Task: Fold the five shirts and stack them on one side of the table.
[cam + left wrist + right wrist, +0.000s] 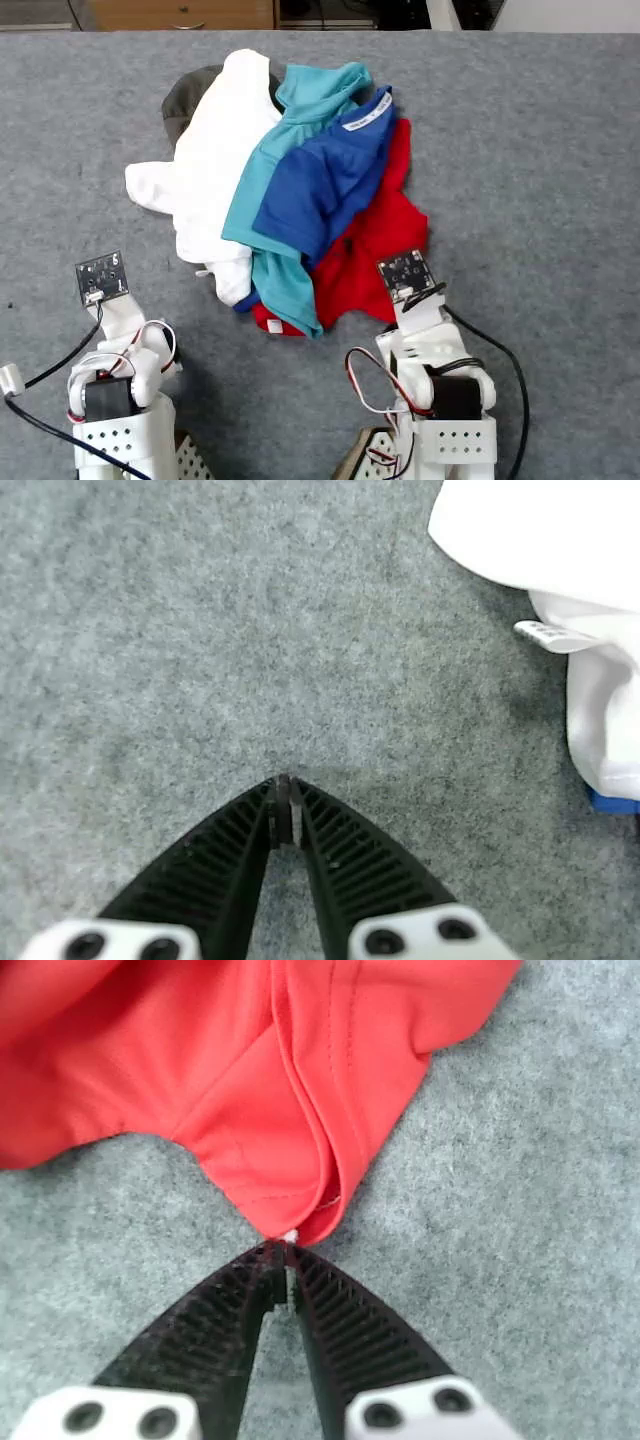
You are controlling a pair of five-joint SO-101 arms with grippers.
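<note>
While your left gripper [283, 805] sits with its jaws pressed together on nothing, bare grey table cover [150, 630] lies under its tips, and the white shirt [540, 530] is near but apart from them. Your right gripper [282, 1265] is closed just as tight. The hem corner of the red shirt [200, 1050] comes right up to its tips, and you cannot tell whether any cloth is caught between them. Seen from above, the crumpled pile lies at about 1 o'clock from your left arm [115, 330] and 11 o'clock from your right arm [425, 330]. Within the pile, white lies at 9 o'clock, with the dark olive shirt [185, 95] peeking from beneath it at 11. The teal shirt [315, 95] runs through the middle with the blue shirt [320, 185] draped over it, and red spreads beneath them towards 4 o'clock.
</note>
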